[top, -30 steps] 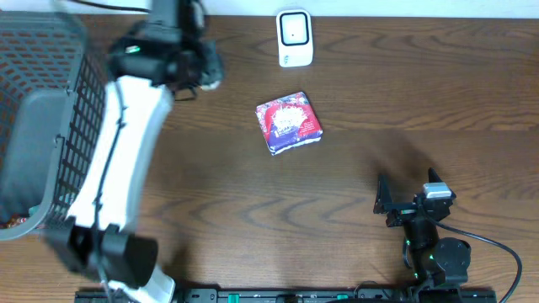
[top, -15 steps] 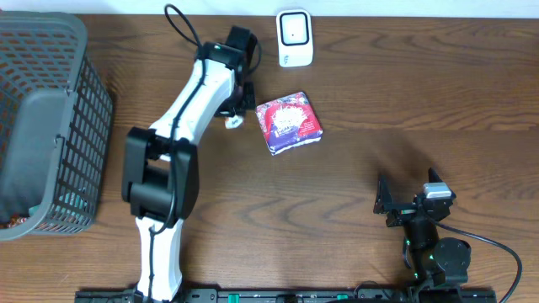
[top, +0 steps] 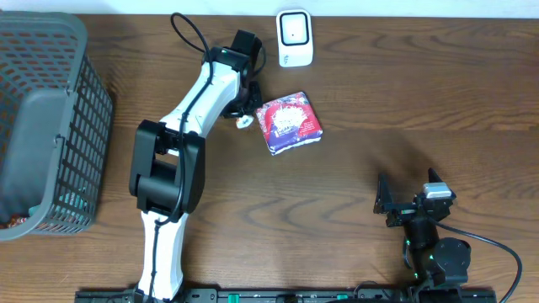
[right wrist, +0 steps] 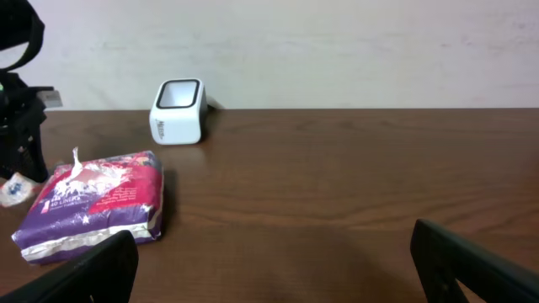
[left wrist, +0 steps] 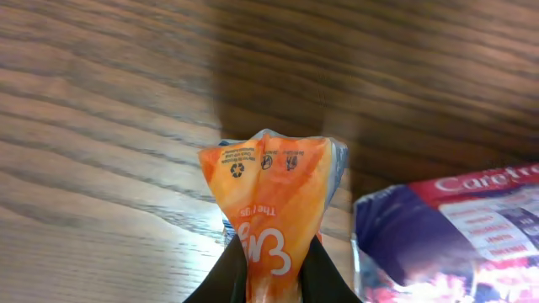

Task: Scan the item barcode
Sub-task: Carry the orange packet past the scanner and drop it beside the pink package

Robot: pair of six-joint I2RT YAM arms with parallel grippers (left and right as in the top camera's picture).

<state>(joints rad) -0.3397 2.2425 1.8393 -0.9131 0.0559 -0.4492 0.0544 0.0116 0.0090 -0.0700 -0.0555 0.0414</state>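
left gripper is pinching one end of a small orange sachet, jaws almost together with only the film between them; sachet sits low over the table, can't tell if it touches, just beside the purple pack on its basket side; scanner is near, toward the back edge; handling guess: very light, thin glossy film, limp and crinkly; it's pleated at the pinch and fans out away from the fingers; surface looks slippery, so the crimped end seam is the place to hold, not the puffed middle; contents unknown, so I wouldn't squeeze harder; print is white lettering plus two small round marks near the far end; no barcode visible on the face the wrist camera sees, may be on the other side, can't tell; film will likely flop and curl, so the code face probably needs presenting fairly flat to the scanner window; purple pack is a larger pillow-shaped soft wrap, shiny, lying flat, with a small white tab sticking up at one end; scanner is a white rounded plastic block with a dark-framed window; table is dark wood grain, smooth, slight sheen; grey mesh basket at far left, rigid lattice walls; right gripper sits near the front edge, jaws spread wide, nothing in them
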